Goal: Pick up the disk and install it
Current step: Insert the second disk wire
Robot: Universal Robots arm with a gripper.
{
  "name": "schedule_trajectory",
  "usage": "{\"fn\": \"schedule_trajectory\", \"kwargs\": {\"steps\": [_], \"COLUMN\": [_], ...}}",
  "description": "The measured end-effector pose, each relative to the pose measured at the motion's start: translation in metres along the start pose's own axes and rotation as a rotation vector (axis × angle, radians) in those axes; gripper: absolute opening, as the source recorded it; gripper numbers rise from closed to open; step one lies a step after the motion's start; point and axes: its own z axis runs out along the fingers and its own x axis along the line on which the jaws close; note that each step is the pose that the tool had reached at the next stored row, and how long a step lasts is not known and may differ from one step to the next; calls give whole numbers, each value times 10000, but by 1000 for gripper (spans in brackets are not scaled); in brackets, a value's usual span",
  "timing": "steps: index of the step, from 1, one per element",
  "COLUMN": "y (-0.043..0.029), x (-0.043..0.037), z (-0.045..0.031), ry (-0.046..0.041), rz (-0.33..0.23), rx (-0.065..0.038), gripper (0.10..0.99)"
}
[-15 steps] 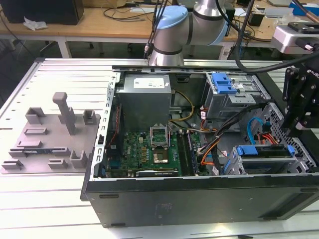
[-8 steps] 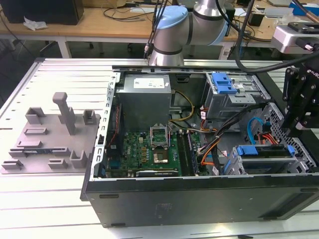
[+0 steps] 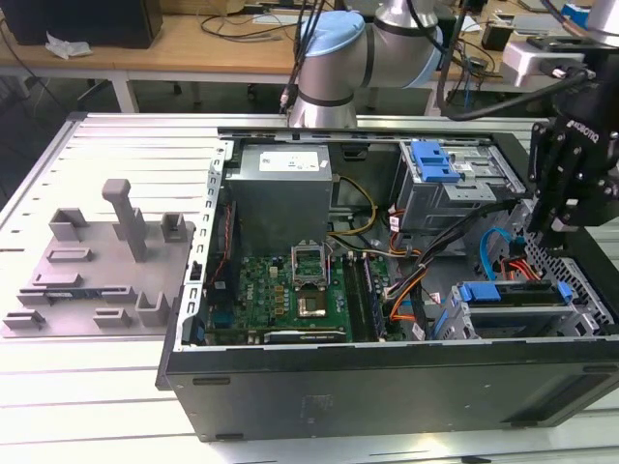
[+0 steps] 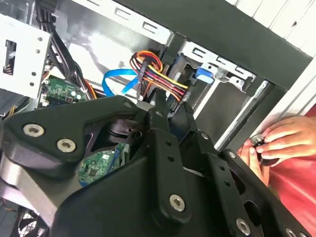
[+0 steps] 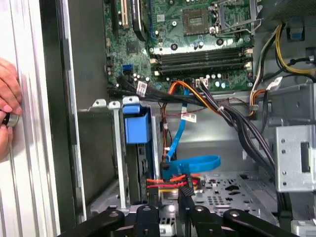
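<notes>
The disk (image 3: 513, 294) lies in the drive cage at the near corner of the open computer case, on the exterior view's right, with its blue rails along its sides. A blue end of its carrier (image 5: 137, 124) pokes out of the cage in the first wrist view and sits near the cage mouth (image 4: 203, 75) in the second wrist view. My black gripper (image 3: 556, 227) hangs well above the case floor beside that cage, over the red and blue cables. Its fingertips (image 5: 148, 200) stand a small way apart with nothing between them.
A grey fixture (image 3: 97, 271) with upright posts sits on the table at the exterior view's left. The case (image 3: 387, 382) holds a motherboard (image 3: 290, 295), a power supply and a second cage with a blue latch (image 3: 432, 159). A person's hand (image 4: 276, 143) rests at the table edge.
</notes>
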Motion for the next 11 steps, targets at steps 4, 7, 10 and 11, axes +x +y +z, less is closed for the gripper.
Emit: {"fn": "schedule_trajectory", "kwargs": {"steps": [4,7,10,11], "y": [148,150,156,166], "x": [-8,-8,-5,0], "z": [36,37,38,39], "ry": [72,145,141,133], "rz": [0,-8,-103,-148], "rx": [6,8,23,31], "gripper": [302,302,302,302]}}
